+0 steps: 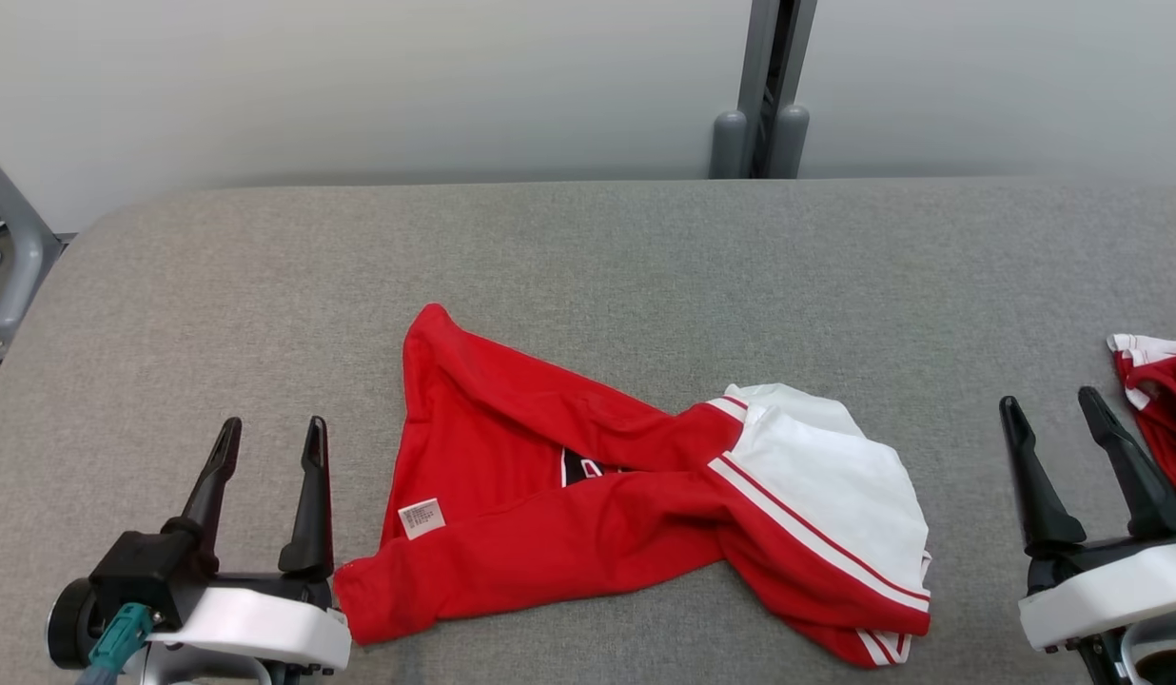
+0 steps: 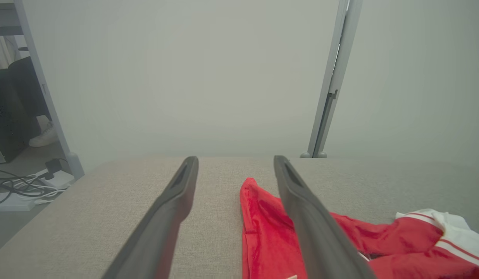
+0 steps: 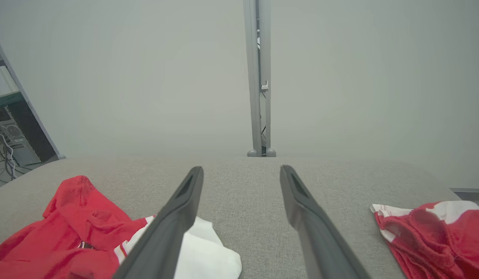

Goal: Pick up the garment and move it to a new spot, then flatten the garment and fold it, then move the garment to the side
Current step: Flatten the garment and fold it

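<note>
Nearest the camera, the left gripper (image 1: 274,425) and the right gripper (image 1: 1048,400) are held well above the grey padded table (image 1: 588,257). Each has its two dark fingers spread wide with nothing between them.

The garment (image 1: 588,495), red with a white striped part, lies crumpled on the table between the two grippers, held by neither. Its red lower corner lies just beside the base of the left gripper's right-hand finger. A small white label (image 1: 421,518) faces up close to that finger. The white part lies toward the right gripper, apart from its left-hand finger.

In the left wrist view, the left gripper (image 2: 235,159) has red cloth (image 2: 262,224) running behind its right-hand finger. In the right wrist view, the right gripper (image 3: 241,169) has the white part of the garment (image 3: 200,255) behind its left-hand finger; whether they touch cannot be told.

A second red-and-white garment (image 1: 1159,400) lies just outside the right gripper's right-hand finger.

Beyond the fingertips lies bare table, then a grey post (image 1: 764,86) against a pale wall (image 1: 360,86).
</note>
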Available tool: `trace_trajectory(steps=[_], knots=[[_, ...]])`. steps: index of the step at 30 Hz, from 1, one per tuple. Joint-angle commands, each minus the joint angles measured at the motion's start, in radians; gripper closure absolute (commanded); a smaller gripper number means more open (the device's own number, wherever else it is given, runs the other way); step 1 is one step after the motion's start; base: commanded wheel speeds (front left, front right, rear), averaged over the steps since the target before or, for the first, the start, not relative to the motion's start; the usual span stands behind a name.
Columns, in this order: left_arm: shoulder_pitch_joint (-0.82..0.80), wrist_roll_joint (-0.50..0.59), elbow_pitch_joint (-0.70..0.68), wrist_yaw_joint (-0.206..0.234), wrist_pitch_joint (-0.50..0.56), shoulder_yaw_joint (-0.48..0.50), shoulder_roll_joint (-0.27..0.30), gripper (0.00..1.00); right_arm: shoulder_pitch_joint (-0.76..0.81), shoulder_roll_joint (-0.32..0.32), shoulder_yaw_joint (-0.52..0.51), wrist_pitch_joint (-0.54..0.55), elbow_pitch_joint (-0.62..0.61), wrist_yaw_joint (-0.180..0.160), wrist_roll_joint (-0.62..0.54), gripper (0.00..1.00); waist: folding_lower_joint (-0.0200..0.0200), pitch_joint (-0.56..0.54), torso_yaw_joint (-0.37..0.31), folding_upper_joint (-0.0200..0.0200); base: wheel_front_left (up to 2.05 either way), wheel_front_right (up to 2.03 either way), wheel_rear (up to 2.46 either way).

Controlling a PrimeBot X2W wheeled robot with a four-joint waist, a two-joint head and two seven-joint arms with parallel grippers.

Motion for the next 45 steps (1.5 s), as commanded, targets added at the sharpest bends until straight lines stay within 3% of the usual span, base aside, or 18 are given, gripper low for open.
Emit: trace_trajectory(steps=[1, 16, 22, 32, 43, 45], knots=[[0.01, 0.006, -0.006, 0.008, 0.004, -0.002, 0.01, 0.0, -0.002, 0.005, -0.004, 0.002, -0.014, 0.0, -0.011, 0.0, 0.0, -0.008, 0.006, -0.0001, 0.0, 0.0, 0.0], [0.005, -0.008, -0.024, 0.005, 0.026, -0.02, 0.01, 0.0, 0.016, 0.028, -0.011, 0.025, -0.048, 0.0, -0.03, 0.0, 0.0, 0.007, 0.017, -0.0001, 0.0, 0.0, 0.0], [0.007, -0.052, 0.008, -0.004, 0.106, -0.031, 0.007, 0.0, 0.002, 0.022, -0.003, 0.03, -0.045, 0.0, -0.018, 0.0, 0.0, 0.031, 0.01, -0.0001, 0.0, 0.0, 0.0], [0.039, -0.197, 0.161, -0.083, 0.239, -0.053, -0.018, 0.0, -0.012, 0.019, 0.013, 0.033, -0.033, 0.0, -0.007, 0.0, 0.0, 0.083, -0.001, -0.0001, 0.0, 0.0, 0.0], [-0.014, -0.263, 0.3, -0.158, 0.222, -0.041, -0.042, 0.0, -0.032, 0.009, 0.024, 0.035, -0.028, 0.0, 0.001, 0.0, 0.0, 0.117, -0.007, -0.0001, 0.0, 0.0, 0.0], [-0.025, -0.274, 0.324, -0.176, 0.229, -0.043, -0.045, 0.78, -0.034, 0.007, 0.023, 0.033, -0.026, 0.0, 0.004, 0.0, 0.0, 0.12, -0.01, -0.0001, 0.0, 0.0, 0.0]])
